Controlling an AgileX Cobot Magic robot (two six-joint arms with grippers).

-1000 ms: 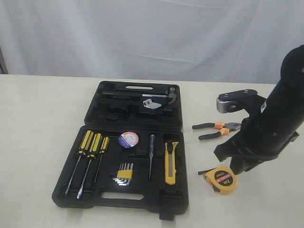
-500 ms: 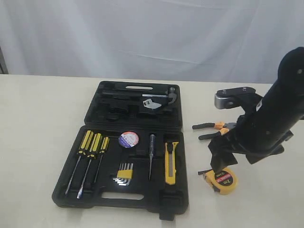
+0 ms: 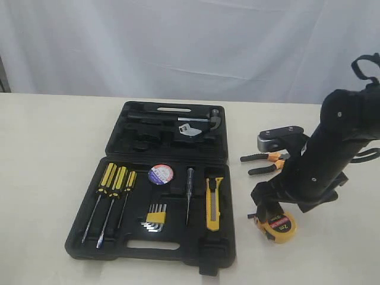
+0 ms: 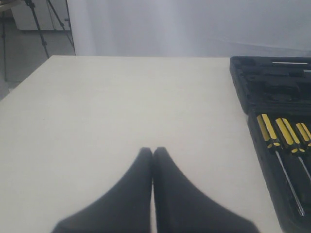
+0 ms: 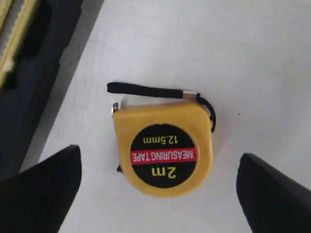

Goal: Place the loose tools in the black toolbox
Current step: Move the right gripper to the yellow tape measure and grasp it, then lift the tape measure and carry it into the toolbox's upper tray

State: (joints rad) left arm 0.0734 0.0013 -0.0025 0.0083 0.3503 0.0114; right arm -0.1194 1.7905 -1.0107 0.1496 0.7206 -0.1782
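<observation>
Hovering over the tape measure (image 3: 279, 226) on the worktop (image 3: 47, 154), the right fingers (image 3: 262, 205) hang just right of the open black toolbox (image 3: 119, 244).
Left wrist view: left fingers (image 4: 131, 199) pressed together above the worktop. Right wrist view: right fingers spread wide, flanking the tape measure without touching.

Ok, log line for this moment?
right end effector: open over tape measure | left end effector: shut | pliers: on table

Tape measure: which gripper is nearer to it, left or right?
Right. The right gripper hangs open just above the tape measure, one jaw on each side. The left gripper, shut, is over bare table, across the toolbox from it.
</observation>
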